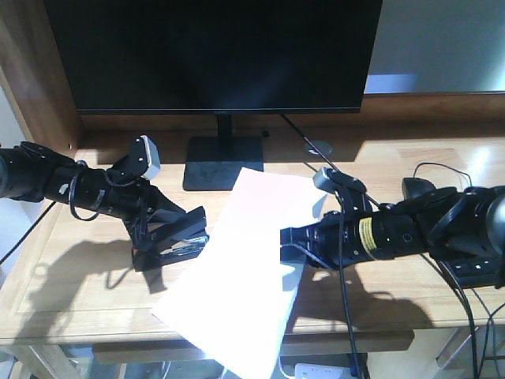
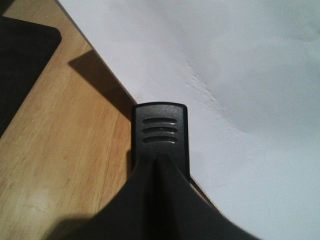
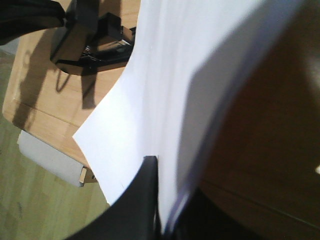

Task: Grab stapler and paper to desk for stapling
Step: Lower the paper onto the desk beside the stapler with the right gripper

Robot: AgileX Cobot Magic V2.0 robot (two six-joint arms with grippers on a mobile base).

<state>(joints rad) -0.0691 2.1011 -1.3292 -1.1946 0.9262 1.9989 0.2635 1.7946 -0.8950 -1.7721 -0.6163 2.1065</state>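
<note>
Left tool (image 1: 162,233): closed on stapler (image 1: 188,242), down at table (image 1: 79,292) level, nose at left edge of paper (image 1: 245,268).
Paper: centre, tilted, near corner hanging past table front.
Right tool (image 1: 298,237): pinched shut on paper's right edge, holding that side raised.
Hazards, as judged: sheet sliding off the front if released, owing to overhang; staple missing or creasing, owing to margin barely under stapler nose.
Front view only: both arms.
Left wrist view only: stapler head overlapping sheet margin.
Right wrist view only: paper edge clamped between fingers (image 3: 142,200); possibly several sheets, count unclear.
</note>
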